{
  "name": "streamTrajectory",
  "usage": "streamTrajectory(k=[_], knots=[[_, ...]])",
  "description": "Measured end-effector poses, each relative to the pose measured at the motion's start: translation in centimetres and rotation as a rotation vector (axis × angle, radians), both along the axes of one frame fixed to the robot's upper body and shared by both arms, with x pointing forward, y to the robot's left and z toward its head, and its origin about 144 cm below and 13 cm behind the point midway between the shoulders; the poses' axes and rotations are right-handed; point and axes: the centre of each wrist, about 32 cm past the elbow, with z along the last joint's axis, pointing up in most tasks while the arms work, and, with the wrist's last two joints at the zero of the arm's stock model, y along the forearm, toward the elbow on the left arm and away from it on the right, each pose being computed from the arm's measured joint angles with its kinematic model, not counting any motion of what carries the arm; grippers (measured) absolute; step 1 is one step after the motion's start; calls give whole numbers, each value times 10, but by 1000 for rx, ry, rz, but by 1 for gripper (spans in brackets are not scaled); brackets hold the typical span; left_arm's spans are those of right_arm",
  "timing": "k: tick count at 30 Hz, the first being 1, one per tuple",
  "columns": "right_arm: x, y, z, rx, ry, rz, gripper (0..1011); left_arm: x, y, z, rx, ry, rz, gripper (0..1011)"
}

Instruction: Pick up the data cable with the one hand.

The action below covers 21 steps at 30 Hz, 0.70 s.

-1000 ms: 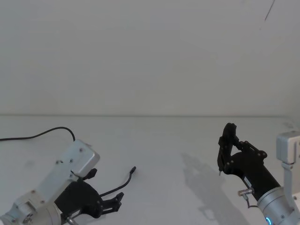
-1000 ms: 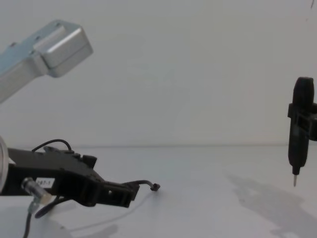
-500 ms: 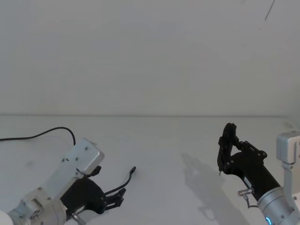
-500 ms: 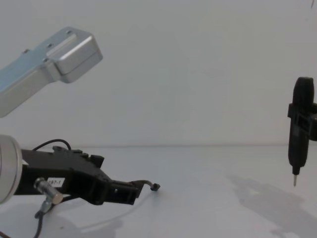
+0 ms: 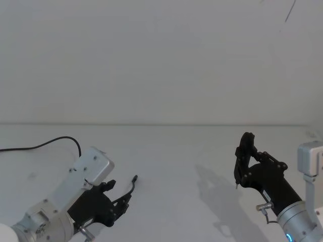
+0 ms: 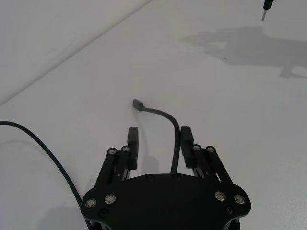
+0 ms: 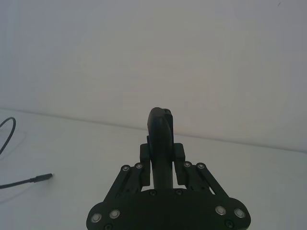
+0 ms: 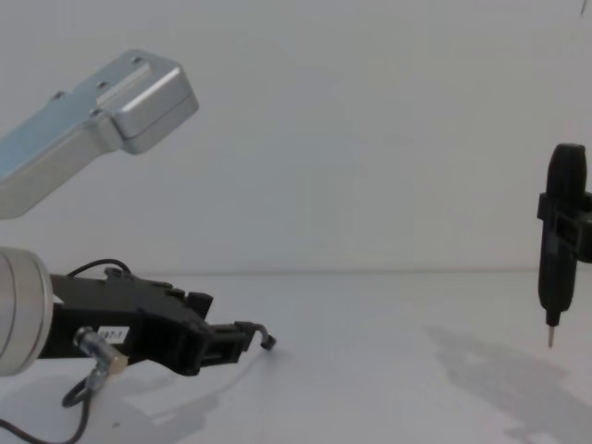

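The data cable (image 6: 165,116) is a thin black cord with a small black plug (image 5: 135,177) at its end. It runs back between the fingers of my left gripper (image 6: 159,136), close beside one finger (image 6: 186,139). That gripper (image 5: 122,203) is open, low over the white table at the near left, and in the chest view the plug (image 8: 268,342) pokes out just past its fingertips (image 8: 242,335). My right gripper (image 5: 248,170) hangs still at the right, shut on a black pen-like tool (image 8: 553,250) with its metal tip pointing down.
The rest of the cord loops away over the white table (image 5: 181,151) to the far left (image 5: 50,142). The silver left arm body (image 8: 102,111) rises over the gripper. The tool's shadow (image 5: 217,196) falls on the table at the right.
My left gripper has slid forward along the cable, so the cord now lies between its fingers. The plug end has shifted left. The right arm has not moved.
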Motion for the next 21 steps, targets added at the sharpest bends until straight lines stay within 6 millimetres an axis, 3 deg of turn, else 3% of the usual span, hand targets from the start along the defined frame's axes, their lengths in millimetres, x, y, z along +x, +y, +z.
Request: streamTrajectory(k=[15,21], knots=[[0,0,0,0,0,0,283,1,-1,0,0,-5,2,72],[0,0,0,0,0,0,284,1,-1,0,0,-6,2,49]])
